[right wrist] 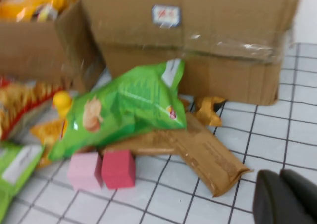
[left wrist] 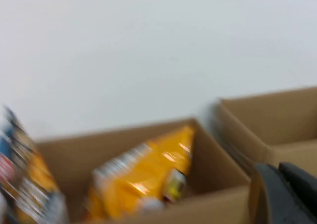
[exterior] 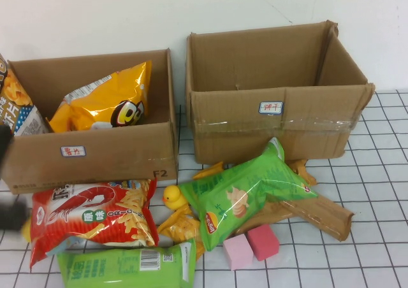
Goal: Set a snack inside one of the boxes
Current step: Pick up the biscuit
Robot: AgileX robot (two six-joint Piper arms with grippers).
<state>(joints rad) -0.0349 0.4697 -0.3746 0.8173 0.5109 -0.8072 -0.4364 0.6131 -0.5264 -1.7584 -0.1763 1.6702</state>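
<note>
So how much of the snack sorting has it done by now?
Partly done, it seems: the left cardboard box already holds a yellow chip bag and a blue-orange packet. The right cardboard box looks empty. Nothing appears in hand: the left gripper is by the left box, the right gripper is high over the table. The green chip bag and red shrimp-chip bag remain outside.

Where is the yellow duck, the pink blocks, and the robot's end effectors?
yellow duck (exterior: 171, 197), high view, on its body.
pink blocks (exterior: 262, 241), high view, top of the darker one.
left end effector (left wrist: 285, 194), left wrist view, dark fingers.
right end effector (right wrist: 286, 198), right wrist view, dark fingers.
</note>
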